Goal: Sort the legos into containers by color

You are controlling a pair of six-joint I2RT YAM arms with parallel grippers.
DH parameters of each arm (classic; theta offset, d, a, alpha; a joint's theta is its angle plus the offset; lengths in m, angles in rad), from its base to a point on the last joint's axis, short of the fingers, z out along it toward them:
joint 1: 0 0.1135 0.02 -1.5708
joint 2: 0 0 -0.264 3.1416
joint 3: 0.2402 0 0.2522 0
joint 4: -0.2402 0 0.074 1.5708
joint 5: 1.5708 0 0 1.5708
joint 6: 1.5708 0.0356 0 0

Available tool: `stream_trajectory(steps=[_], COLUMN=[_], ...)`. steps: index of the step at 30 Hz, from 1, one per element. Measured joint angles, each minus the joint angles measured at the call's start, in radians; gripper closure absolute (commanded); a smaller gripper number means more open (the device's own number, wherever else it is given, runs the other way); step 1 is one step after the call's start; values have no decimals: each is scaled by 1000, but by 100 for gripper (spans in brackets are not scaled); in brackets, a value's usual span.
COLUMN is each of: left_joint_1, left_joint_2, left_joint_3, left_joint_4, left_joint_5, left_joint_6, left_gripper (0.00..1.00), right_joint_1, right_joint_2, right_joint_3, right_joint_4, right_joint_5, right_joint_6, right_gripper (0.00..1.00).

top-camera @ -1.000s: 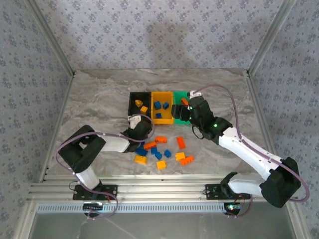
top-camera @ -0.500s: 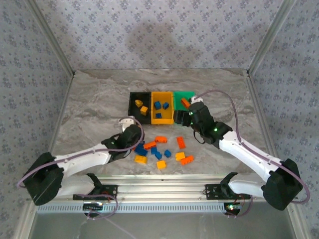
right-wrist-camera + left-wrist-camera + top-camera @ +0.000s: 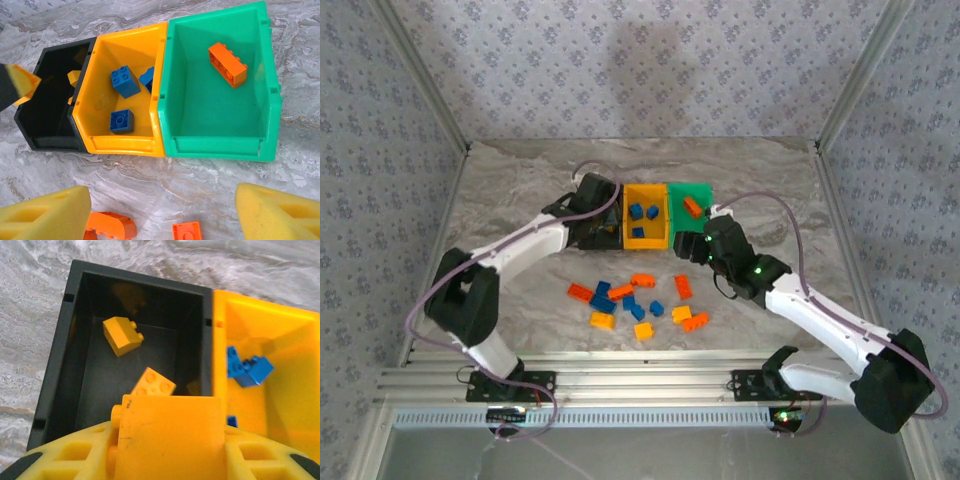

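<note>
Left gripper (image 3: 597,210) clamped on yellow lego (image 3: 170,435) above black bin (image 3: 59,357) — right gripper (image 3: 162,210) spread wide, near green bin (image 3: 166,95).

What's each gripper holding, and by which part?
Left gripper holds a yellow-orange brick by its near end, over the black bin. Right gripper is open, holding nothing.

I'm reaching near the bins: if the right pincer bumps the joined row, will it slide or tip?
Probably slides: the bin row looks like thin, light plastic holding few bricks on the smooth table. Tipping seems unlikely, since three joined bins sit low and wide.
</note>
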Motion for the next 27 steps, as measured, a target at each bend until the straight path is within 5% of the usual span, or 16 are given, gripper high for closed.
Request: stream_trajectory(steps=[3, 10, 17, 27], left_joint_1=[28, 31, -24, -161], left_joint_2=[74, 106, -89, -592], left_joint_3=[49, 87, 45, -300], left_joint_4=[-30, -72, -58, 27], left_joint_5=[3, 21, 37, 29], left_joint_6=[3, 15, 23, -10], left_gripper=[58, 20, 1, 0], right_joint_1=[3, 34, 80, 150], right_joint_2=[-11, -10, 63, 254], right_joint_3=[-9, -42, -77, -112], right_joint_4=[-10, -47, -63, -69], right_joint_5=[-1, -16, -19, -19], right_joint_6=[8, 46, 84, 112], right_gripper=[22, 21, 22, 28])
